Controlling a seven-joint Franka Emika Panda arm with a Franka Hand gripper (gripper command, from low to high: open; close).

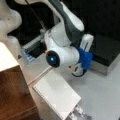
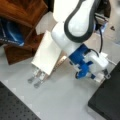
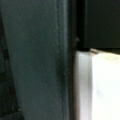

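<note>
- While the claw [image 2: 104, 72] hangs low over the grey desk [image 2: 62, 100], it sits at the end of the white arm [image 2: 75, 27], just past a blue bracket [image 2: 81, 60] on the wrist.
- Whether its jaws stand wide or narrow I cannot tell. No fingertip shows clearly, and nothing can be seen held between them.
- Nearest to the claw is a black block [image 2: 107, 102], just beside it toward a front view's bottom right. Whether the two touch cannot be made out.
- Well apart from the claw, toward a front view's left, a flat white panel [image 2: 46, 53] lies on the desk, with two metal clips [image 2: 36, 77] jutting from its near end.
- That panel looks thin, flat and rigid, so it would probably be light and stiff.
- Its broad face looks smooth, so it would probably slip under pads. A long edge or the clip end looks the surer place to take hold.
- Beyond the panel from the claw, a brown wooden cabinet [image 2: 22, 15] stands beside it.
- A dark perforated mat [image 2: 15, 105] lies far from the claw, at a front view's bottom left.
- A dark surface [image 3: 35, 60] fills most of the wrist view, with a white shape [image 3: 100, 85] at its lower right. What either one is cannot be told.
</note>
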